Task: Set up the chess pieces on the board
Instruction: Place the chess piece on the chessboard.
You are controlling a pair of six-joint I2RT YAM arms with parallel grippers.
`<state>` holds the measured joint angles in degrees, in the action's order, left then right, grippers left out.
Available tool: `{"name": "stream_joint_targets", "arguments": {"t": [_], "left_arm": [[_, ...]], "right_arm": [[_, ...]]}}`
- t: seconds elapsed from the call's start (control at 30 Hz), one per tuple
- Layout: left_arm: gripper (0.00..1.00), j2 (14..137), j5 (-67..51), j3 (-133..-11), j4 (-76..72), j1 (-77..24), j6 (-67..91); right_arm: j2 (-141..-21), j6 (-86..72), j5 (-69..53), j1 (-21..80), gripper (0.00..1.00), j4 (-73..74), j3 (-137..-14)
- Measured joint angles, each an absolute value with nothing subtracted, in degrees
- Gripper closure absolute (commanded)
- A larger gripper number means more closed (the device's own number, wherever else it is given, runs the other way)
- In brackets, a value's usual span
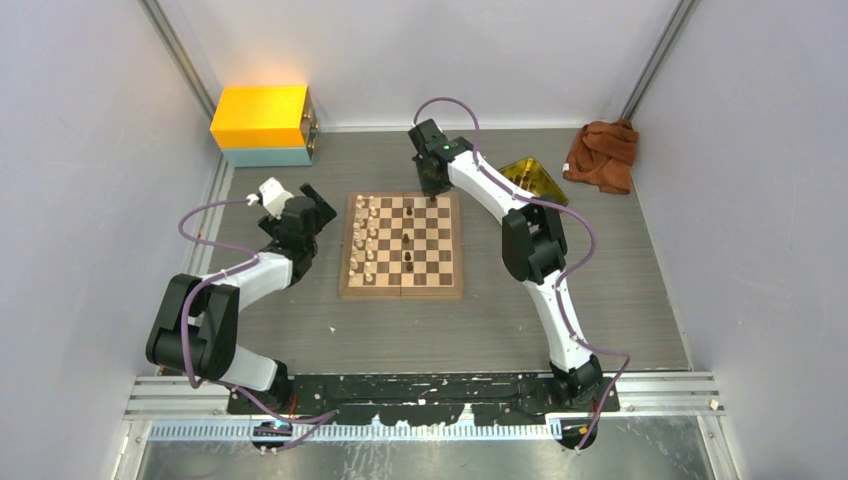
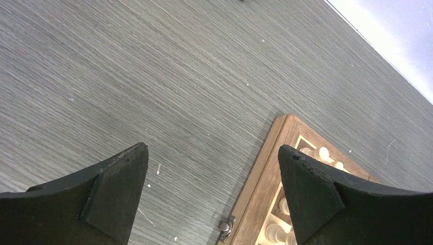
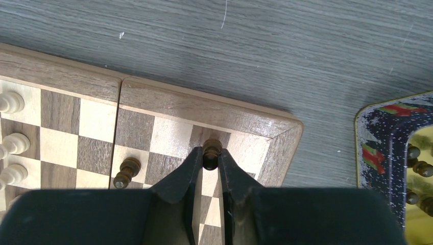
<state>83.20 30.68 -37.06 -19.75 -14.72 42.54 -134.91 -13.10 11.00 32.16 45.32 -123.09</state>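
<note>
The board (image 1: 402, 292) lies mid-table, with pale cream chess pieces (image 1: 366, 238) in rows along its left side and a few dark ones (image 1: 407, 240) scattered near the middle. My right gripper (image 3: 210, 155) is shut on a dark brown piece (image 3: 211, 148) over a square near the board's far right corner (image 3: 284, 133). Another dark piece (image 3: 126, 172) stands two squares to its left. My left gripper (image 2: 212, 158) hangs wide open beside the board's left edge (image 2: 265, 173), holding nothing; cream pieces (image 2: 321, 153) show past its right finger.
A dark tin with a yellow inside (image 3: 395, 153) holds several dark pieces (image 3: 418, 166) just right of the board. A yellow box (image 1: 262, 122) sits at the far left and a brown cloth (image 1: 602, 152) at the far right. A metal clasp (image 2: 225, 227) sticks out of the board's left edge.
</note>
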Motion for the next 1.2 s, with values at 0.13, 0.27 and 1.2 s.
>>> {"name": "stream_joint_targets", "arguments": {"t": [0.13, 0.27, 1.2], "left_arm": [[0.02, 83.20, 31.00, -37.28, -19.79, -15.03, 41.91], [0.02, 83.22, 31.07, -37.28, -19.75, -15.16, 41.56], [0.02, 83.22, 31.46, -37.28, -19.79, -15.27, 41.52]], "right_arm": [[-134.91, -13.63, 10.17, 32.14, 0.94, 45.25, -122.87], [-134.91, -13.85, 9.52, 32.14, 0.91, 45.04, -122.85], [-134.91, -14.28, 8.36, 32.01, 0.69, 44.64, -121.56]]}}
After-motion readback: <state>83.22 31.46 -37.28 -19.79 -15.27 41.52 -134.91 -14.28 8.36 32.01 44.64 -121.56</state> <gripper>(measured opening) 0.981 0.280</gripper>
